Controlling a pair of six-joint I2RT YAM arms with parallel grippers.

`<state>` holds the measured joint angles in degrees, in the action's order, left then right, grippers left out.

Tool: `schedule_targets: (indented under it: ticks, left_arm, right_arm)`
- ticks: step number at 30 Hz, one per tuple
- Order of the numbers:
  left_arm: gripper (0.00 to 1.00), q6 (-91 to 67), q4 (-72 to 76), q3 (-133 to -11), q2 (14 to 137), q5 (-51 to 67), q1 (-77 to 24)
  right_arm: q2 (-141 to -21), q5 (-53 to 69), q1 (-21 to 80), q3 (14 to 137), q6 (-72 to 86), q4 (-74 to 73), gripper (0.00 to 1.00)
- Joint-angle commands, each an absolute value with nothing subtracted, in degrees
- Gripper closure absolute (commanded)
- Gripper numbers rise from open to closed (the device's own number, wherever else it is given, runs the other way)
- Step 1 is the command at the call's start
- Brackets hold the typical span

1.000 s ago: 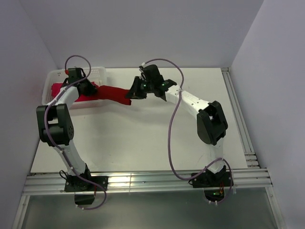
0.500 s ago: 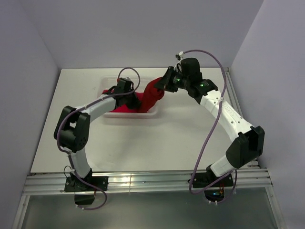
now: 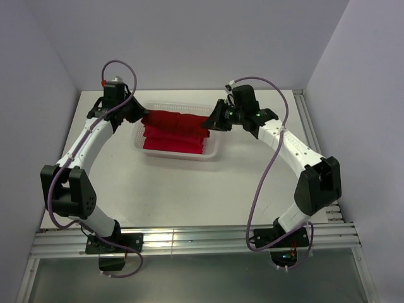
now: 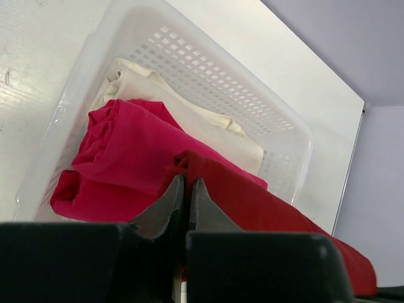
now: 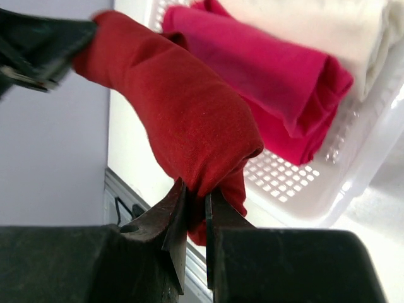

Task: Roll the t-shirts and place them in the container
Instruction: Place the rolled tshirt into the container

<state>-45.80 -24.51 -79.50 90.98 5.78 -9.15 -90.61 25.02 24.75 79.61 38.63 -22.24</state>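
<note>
Left fingers (image 4: 163, 211) and right fingers (image 5: 167, 218) each pinch shut on the crimson t-shirt (image 5: 183, 107) over the basket (image 4: 208, 69). Only the wrist views reveal cream cloth (image 4: 189, 120) beside the pink t-shirt (image 4: 126, 145).

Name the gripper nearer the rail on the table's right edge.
Right. The right gripper grips the crimson t-shirt at the basket's end toward the rail; the left gripper grips it at the opposite end.
</note>
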Motion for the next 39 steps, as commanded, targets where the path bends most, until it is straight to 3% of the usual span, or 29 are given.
schedule_targets:
  ticks: [1,16,29,35,39]
  left_arm:
    - [1.0,-41.8,-22.5,-78.0,91.0,9.2,-7.7]
    - [1.0,-40.9,-10.4,-64.3,93.4,12.4,-6.3]
    - [0.99,-36.9,-12.2,-66.4,96.9,8.1,-6.3]
    - [0.84,-36.4,-13.5,-65.9,94.5,6.6,-6.3]
    - [0.69,-36.3,-14.1,-65.1,92.7,6.3,-6.3]
  right_arm:
    - [-91.8,27.6,25.0,77.9,38.4,-20.0,1.0]
    - [-100.9,29.6,25.6,72.4,37.8,-14.6,1.0]
    - [-106.7,26.2,28.7,77.5,35.4,-20.1,1.0]
    - [-105.4,25.4,28.7,78.7,34.1,-22.2,1.0]
    - [-104.3,25.3,28.7,78.0,33.5,-22.9,0.82]
